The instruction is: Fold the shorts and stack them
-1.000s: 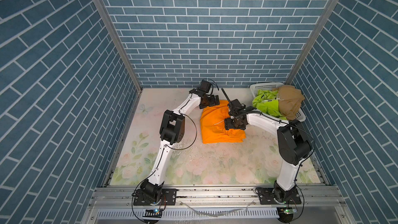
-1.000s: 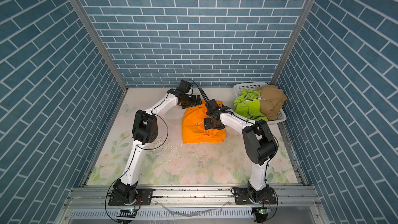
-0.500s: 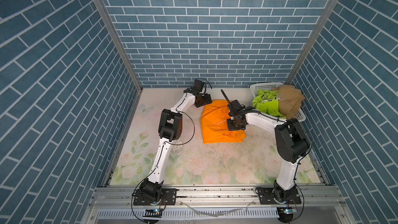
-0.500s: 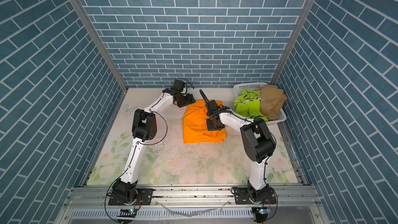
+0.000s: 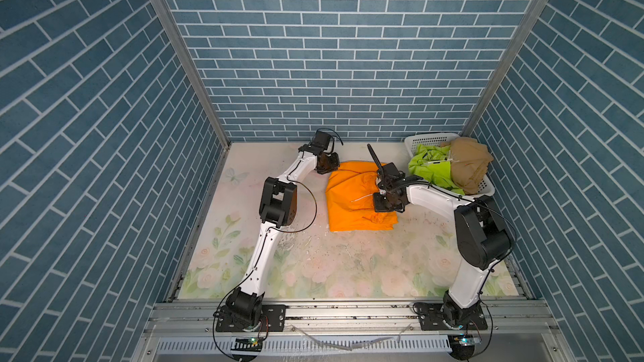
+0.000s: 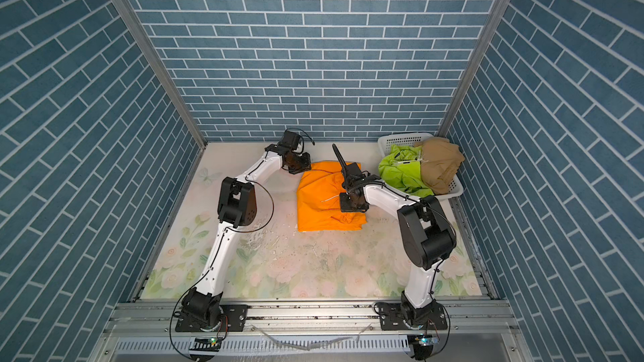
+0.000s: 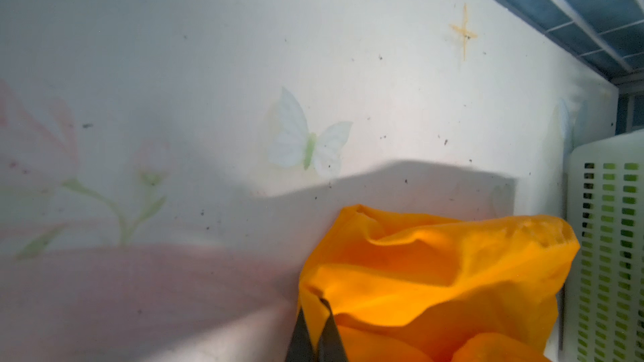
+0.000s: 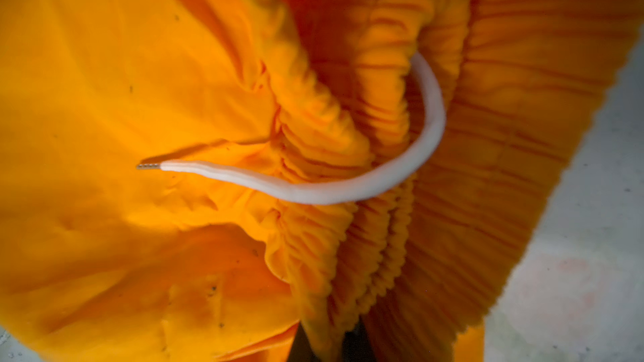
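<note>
Now, both arms are on one garment. The orange shorts (image 5: 355, 200) lie on the floral table (image 5: 313, 266), just beside the white basket (image 5: 430, 139) and outside it. At the back corner of the cloth, the one farthest from the basket, sits the left gripper (image 7: 315, 309): jaws drawn narrow, a small fold of orange pinched between the two dark fingertips. On the edge nearer the basket sits the right gripper (image 8: 327, 343): jaws closed in on the gathered elastic waistband, ruffles bunched between them. Likely reason for the pairing: two held points on opposite sides let the arms carry one half over the other without the fabric dragging or twisting. It reads as the start of a fold, not yet made. The cloth itself is bright, thin and smooth, creased into soft ridges. In both top views it is a rumpled rectangle, not squared up. The white drawstring (image 8: 348, 189) is loose, curling out of the waistband across the cloth, with a small dark tip on its free end; it could get trapped in a fold. The lime green shorts (image 5: 428, 172) and tan shorts (image 5: 468, 163) are heaped in the basket, tan against green, rising above the rim, unfolded. No stack begun.
</note>
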Available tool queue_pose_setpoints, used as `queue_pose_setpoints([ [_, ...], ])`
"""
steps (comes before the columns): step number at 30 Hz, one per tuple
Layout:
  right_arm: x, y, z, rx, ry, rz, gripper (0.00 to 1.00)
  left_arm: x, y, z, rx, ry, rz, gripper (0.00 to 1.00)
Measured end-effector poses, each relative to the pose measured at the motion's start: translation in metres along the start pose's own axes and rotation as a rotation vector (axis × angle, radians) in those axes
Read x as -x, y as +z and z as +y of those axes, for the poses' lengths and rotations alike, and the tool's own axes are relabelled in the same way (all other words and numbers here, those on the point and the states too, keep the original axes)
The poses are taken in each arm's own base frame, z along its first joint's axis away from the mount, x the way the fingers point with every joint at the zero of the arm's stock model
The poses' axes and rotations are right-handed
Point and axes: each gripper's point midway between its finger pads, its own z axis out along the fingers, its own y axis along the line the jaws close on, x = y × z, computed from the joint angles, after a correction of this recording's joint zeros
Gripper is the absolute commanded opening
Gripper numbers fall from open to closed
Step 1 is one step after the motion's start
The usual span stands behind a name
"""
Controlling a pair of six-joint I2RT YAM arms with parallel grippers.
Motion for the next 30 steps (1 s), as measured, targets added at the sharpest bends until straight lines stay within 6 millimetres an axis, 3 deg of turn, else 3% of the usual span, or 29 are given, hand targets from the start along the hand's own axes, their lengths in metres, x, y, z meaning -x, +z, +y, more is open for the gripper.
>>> queue_pose_setpoints([
  [6,0.004,-0.009,-0.021,0.021,0.062,-0.032,0.00,0.007,-0.004,0.007,-0.016,-0.029,-0.004,0.00],
  [13,0.002,-0.002,-0.031,0.066,0.098,-0.036,0.00,0.008,0.001,0.023,-0.041,-0.089,0.008,0.00],
  [18,0.001,0.000,-0.032,0.081,0.105,-0.037,0.22,0.009,0.002,0.025,-0.066,-0.115,0.012,0.02],
  [23,0.000,-0.005,-0.042,0.071,0.128,-0.019,0.51,0.020,-0.004,0.029,-0.077,-0.125,-0.013,0.39],
  [24,0.002,-0.009,-0.044,0.069,0.130,-0.020,0.57,0.023,-0.007,0.031,-0.078,-0.129,-0.022,0.92],
  [25,0.006,-0.014,-0.045,0.068,0.133,-0.024,0.62,0.028,-0.011,0.033,-0.081,-0.136,-0.032,0.99],
  [30,0.058,-0.051,-0.035,0.116,0.127,-0.138,0.75,0.042,-0.049,0.025,-0.123,-0.161,-0.077,0.99],
])
